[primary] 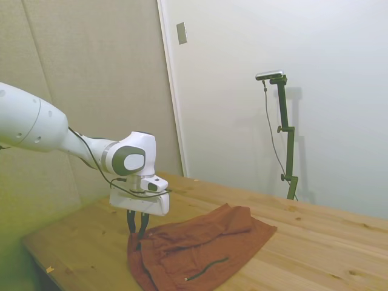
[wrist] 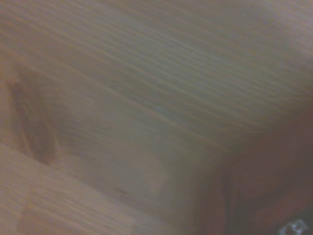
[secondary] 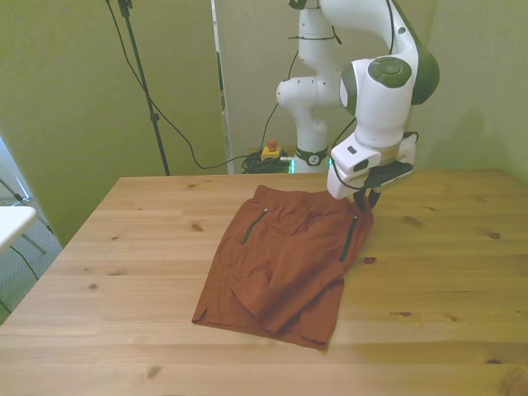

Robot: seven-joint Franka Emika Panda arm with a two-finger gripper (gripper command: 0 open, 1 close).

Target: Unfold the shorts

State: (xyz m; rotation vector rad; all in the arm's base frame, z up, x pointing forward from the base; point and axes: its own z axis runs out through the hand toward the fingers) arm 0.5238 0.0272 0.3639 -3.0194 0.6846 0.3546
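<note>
The rust-brown shorts (secondary: 280,264) lie wrinkled on the wooden table (secondary: 124,247), with one layer folded over another toward the near edge. Two dark zipper lines show on top in the front view. My gripper (secondary: 369,203) stands at the shorts' corner on the front view's right, nearest the robot base. In the side view the gripper (primary: 137,230) has its fingers drawn together on that corner of the shorts (primary: 200,248), which rises slightly toward them. The wrist view is blurred: wood grain and a strip of the shorts (wrist: 266,196).
Bare wood stretches around the shorts on all sides (primary: 327,242). A red button box (secondary: 270,152) and cables lie on the floor behind the table's far edge. A white object's edge (secondary: 12,221) pokes in at the front view's left.
</note>
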